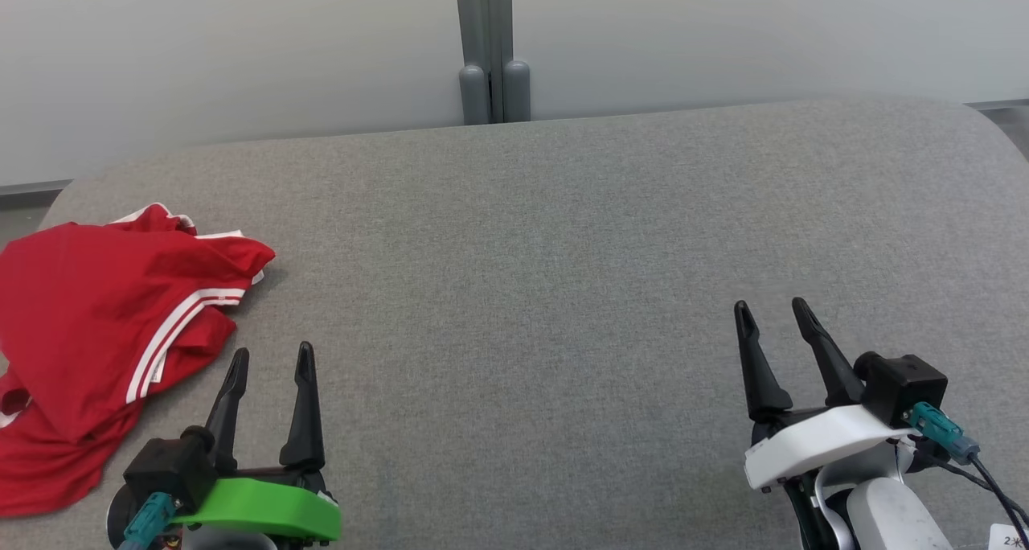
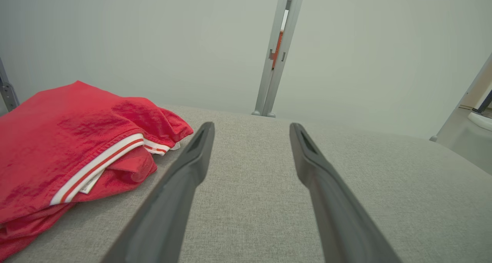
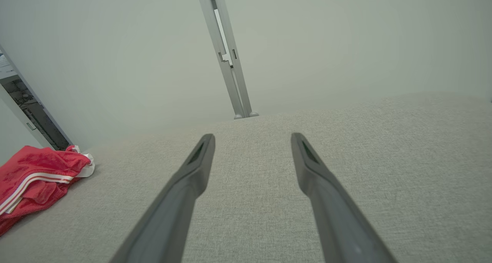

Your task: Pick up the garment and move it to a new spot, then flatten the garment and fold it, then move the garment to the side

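The red garment (image 1: 88,333) with white stripes lies bunched up at the left edge of the gray cloth table (image 1: 522,293), just beside the left gripper (image 1: 272,350) but not touching it. The left gripper and the right gripper (image 1: 769,303) both have their two dark fingers spread wide apart and hold nothing, and the right one is far from the garment. A little white label (image 2: 89,185) peeks out under a stripe, too small to read, and a white tag (image 1: 1011,536) by the right arm shows a 2 and a cut-off mark.
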You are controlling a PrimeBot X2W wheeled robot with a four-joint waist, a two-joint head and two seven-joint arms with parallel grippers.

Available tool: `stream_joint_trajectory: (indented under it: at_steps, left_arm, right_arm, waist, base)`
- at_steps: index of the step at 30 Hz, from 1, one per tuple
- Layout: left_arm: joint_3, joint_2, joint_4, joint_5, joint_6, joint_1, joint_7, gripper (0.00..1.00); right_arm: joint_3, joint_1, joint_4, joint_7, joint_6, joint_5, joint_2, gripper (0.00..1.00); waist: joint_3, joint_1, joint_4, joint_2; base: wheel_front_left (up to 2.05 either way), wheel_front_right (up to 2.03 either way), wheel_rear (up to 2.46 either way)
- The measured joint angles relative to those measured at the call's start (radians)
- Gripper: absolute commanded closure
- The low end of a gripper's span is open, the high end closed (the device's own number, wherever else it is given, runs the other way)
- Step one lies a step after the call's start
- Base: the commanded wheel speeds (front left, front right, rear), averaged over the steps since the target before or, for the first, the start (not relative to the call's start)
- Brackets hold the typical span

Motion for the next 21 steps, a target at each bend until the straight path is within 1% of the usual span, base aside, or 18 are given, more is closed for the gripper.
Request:
stream_joint_trajectory:
  at_steps: [5, 11, 17, 21]
  left_arm:
    - [-0.002, 0.0, 0.012, 0.048, -0.003, 0.0, -0.01, 0.0]
    - [0.002, 0.001, 0.028, 0.073, -0.007, 0.002, -0.021, 0.0]
    - [0.008, 0.002, 0.04, 0.08, -0.009, 0.005, -0.034, 0.0]
    - [0.007, 0.002, 0.035, 0.114, -0.009, 0.005, -0.041, 0.0]
  right_arm:
    - [-0.016, 0.0, 0.01, -0.009, 0.0, -0.045, 0.0, 0.0]
    - [-0.019, 0.001, 0.02, -0.021, 0.0, -0.098, -0.001, 0.0]
    - [-0.001, 0.001, 0.022, -0.032, 0.0, -0.154, -0.002, 0.0]
    - [0.007, 0.001, 0.022, -0.041, 0.0, -0.184, -0.002, 0.0]
  waist:
    - [0.003, 0.0, -0.002, 0.0]
    - [0.003, 0.0, -0.004, 0.0]
    - [0.005, 0.0, -0.006, 0.0]
    - [0.007, 0.0, -0.008, 0.0]
  base:
    - [0.0, 0.0, 0.0]
    - [0.0, 0.0, 0.0]
    - [0.0, 0.0, 0.0]
    - [0.0, 0.0, 0.0]
